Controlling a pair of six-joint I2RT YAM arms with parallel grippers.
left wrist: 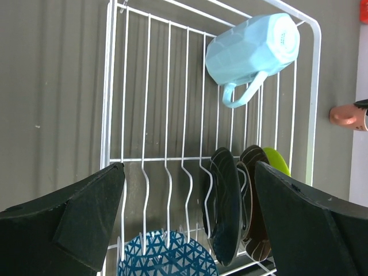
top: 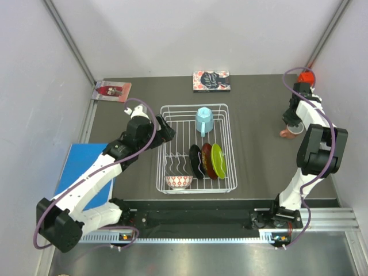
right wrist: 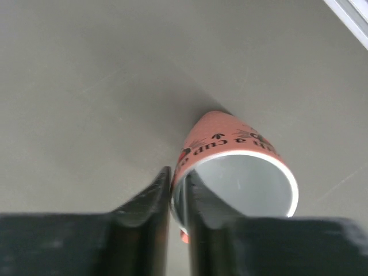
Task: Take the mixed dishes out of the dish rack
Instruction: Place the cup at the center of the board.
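The white wire dish rack [top: 162, 150] stands mid-table. In it lie a light-blue mug [top: 203, 121] upside down, black [top: 196, 161], red floral [top: 207, 160] and lime-green [top: 218, 160] plates on edge, and a small patterned bowl [top: 179, 181] at the near left. My left gripper [top: 165, 131] is open over the rack's left rim; the left wrist view shows the blue mug [left wrist: 253, 49], plates [left wrist: 227, 207] and bowl [left wrist: 164, 256] below. My right gripper [right wrist: 178, 198] is shut on the rim of the salmon-pink mug [right wrist: 238, 167], low over the table at the far right [top: 291, 131].
Two flat books lie at the back: one [top: 211, 81] behind the rack, one [top: 112, 91] at back left. A red object [top: 306, 76] sits in the far right corner. A blue mat [top: 86, 167] lies at the left under the left arm.
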